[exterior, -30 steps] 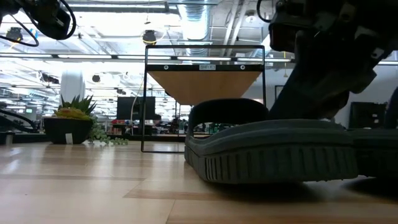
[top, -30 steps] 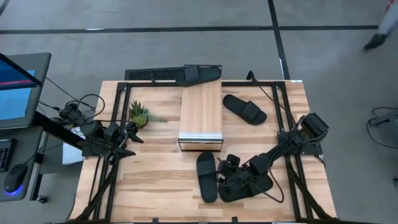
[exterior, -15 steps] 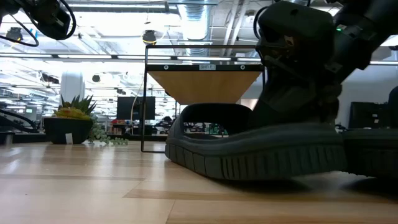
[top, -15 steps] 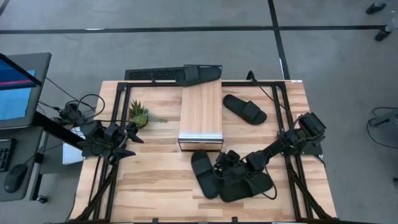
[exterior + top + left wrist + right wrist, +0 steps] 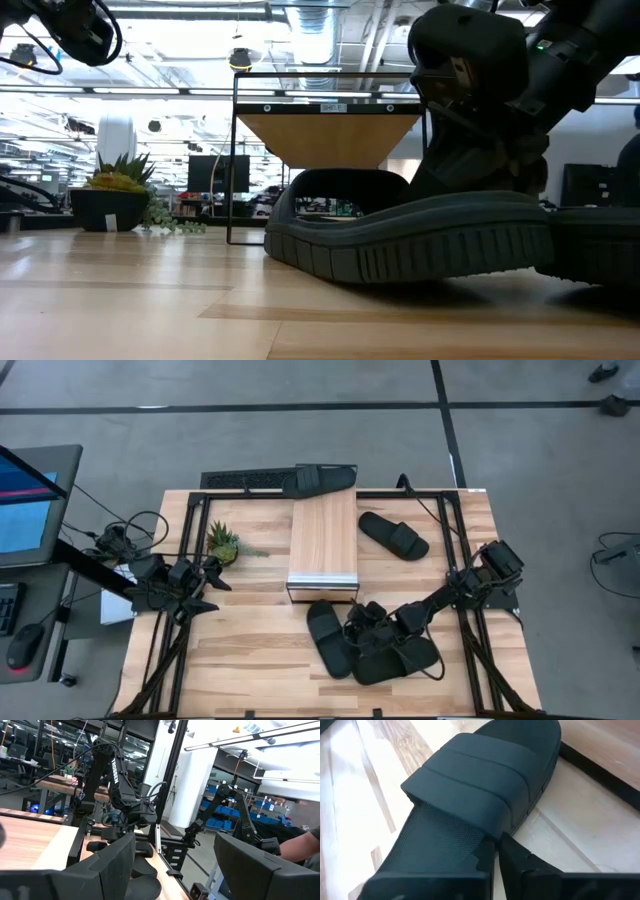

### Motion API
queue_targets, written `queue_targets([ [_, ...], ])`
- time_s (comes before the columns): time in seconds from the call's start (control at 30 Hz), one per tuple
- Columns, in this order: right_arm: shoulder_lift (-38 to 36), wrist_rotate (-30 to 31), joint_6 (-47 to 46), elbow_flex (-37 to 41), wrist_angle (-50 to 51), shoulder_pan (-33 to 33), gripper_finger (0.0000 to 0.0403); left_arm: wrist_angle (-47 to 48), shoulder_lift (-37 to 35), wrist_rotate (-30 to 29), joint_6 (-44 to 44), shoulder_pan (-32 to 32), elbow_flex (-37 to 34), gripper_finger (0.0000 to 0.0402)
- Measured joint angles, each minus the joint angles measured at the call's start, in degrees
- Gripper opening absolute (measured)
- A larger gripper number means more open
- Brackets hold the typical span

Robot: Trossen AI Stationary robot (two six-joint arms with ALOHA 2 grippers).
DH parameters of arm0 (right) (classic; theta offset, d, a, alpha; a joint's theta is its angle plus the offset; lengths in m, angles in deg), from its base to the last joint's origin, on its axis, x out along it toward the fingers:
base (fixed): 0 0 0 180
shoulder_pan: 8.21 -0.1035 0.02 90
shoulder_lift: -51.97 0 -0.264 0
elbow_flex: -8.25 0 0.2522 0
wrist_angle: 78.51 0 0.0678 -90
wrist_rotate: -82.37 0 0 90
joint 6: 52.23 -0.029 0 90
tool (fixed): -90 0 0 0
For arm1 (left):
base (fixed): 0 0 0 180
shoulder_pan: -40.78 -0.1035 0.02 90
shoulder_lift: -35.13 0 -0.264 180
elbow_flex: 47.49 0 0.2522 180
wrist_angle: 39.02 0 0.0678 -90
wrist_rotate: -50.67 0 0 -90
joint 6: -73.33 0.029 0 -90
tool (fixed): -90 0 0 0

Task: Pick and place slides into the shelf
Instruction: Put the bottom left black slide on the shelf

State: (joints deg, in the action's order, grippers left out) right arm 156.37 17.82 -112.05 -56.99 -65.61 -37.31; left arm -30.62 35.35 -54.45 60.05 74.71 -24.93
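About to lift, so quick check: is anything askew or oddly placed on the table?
Yes. The slide in the right gripper lies skewed in front of the shelf, its near end tipped up off the table. Another slide hangs over the table's far edge.

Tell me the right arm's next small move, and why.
Probably lift. The right gripper is shut on the edge of a slide lying just in front of the shelf, so raising it clear of the tabletop comes before carrying it over.
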Motion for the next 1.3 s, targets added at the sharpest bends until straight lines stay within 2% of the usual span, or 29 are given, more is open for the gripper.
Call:
queue_targets([
  [0.4,-0.04,-2.13,-1.35,-0.16,-1.95,-1.48,0.0001,2.51,0.01,0.11,-2.36,-0.02,0.0,0.0258],
  [0.67,-0.04,-2.01,-1.19,-3.54,1.86,-3.46,0.0001,2.44,0.02,1.05,-2.4,-0.02,0.0,0.0258],
  [1.07,-0.19,-5.72,7.59,-11.0,4.7,-3.78,0.0,2.44,0.02,1.07,-2.42,-0.02,0.0,0.0258],
  [1.3,-0.26,-8.64,11.23,-17.64,12.84,-4.0,0.0,2.29,0.0,1.07,-2.88,-0.01,0.0,0.0258],
])
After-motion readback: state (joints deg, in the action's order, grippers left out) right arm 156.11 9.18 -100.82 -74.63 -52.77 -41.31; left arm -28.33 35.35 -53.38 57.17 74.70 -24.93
